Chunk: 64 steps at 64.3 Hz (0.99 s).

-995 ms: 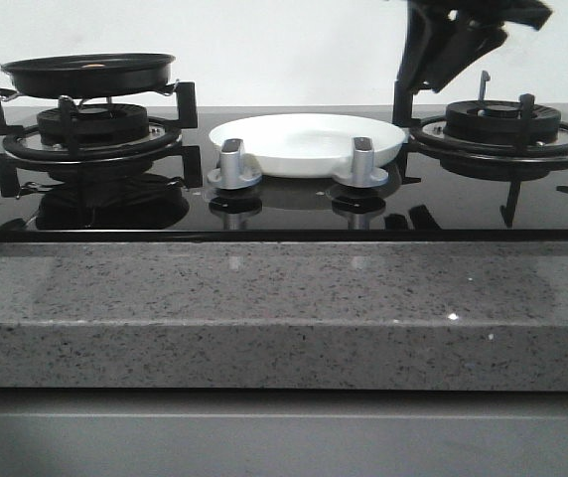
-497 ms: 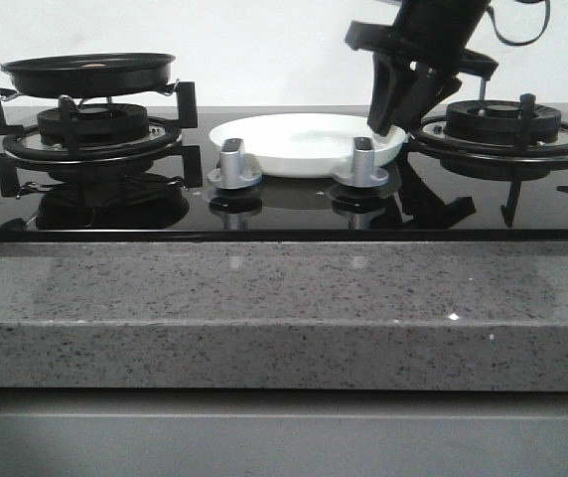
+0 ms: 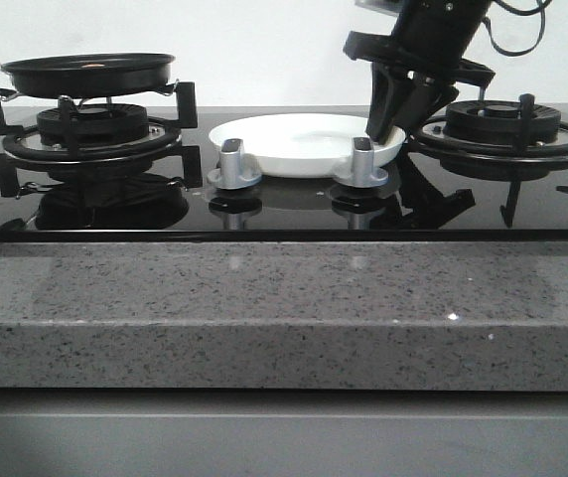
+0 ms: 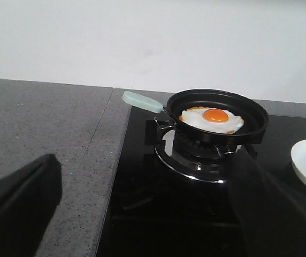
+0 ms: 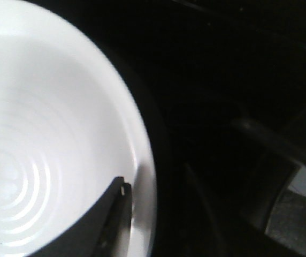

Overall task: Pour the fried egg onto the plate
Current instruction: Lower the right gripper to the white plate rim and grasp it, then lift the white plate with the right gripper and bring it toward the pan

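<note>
The fried egg (image 4: 212,119) sits in the black pan (image 3: 87,74) on the burner (image 3: 90,134) at the bench's far left corner. The white plate (image 3: 299,142) is mid-bench between both burners, behind two silver knobs (image 3: 232,164). Right pincer (image 3: 391,127) is down at the plate's right rim, one finger (image 5: 107,217) inside it; can't tell if it's gripping. Left pincer (image 4: 142,214) gapes wide, holding nothing.

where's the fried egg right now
The fried egg lies in the black frying pan on the left burner in the front view, left of the white plate.
</note>
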Each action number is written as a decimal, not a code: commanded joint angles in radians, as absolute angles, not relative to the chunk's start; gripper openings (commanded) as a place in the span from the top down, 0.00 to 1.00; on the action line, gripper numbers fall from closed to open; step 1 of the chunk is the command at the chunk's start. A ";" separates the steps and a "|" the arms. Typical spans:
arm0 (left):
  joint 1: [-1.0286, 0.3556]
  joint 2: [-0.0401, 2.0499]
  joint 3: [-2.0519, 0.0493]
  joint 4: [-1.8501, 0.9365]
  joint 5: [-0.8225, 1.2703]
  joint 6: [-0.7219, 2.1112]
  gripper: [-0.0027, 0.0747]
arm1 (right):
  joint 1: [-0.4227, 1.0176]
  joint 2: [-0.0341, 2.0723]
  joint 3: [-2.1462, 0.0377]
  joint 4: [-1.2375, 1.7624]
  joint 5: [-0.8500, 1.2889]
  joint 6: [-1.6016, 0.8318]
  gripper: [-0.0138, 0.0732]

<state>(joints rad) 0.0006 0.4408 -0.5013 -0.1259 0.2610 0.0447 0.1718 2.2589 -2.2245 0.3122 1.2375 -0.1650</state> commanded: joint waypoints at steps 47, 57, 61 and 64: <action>-0.006 0.452 -0.537 -0.128 0.175 0.039 0.16 | 0.134 2.181 -2.351 0.362 1.296 -0.115 0.92; -0.006 0.452 -0.537 -0.128 0.175 0.039 0.16 | 0.122 2.139 -2.360 0.413 1.303 -0.115 0.92; -0.006 0.452 -0.537 -0.128 0.175 0.039 0.16 | 0.122 2.128 -2.360 0.412 1.317 -0.115 0.92; -0.006 0.452 -0.537 -0.128 0.175 0.039 0.16 | 0.122 2.118 -2.360 0.412 1.333 -0.115 0.92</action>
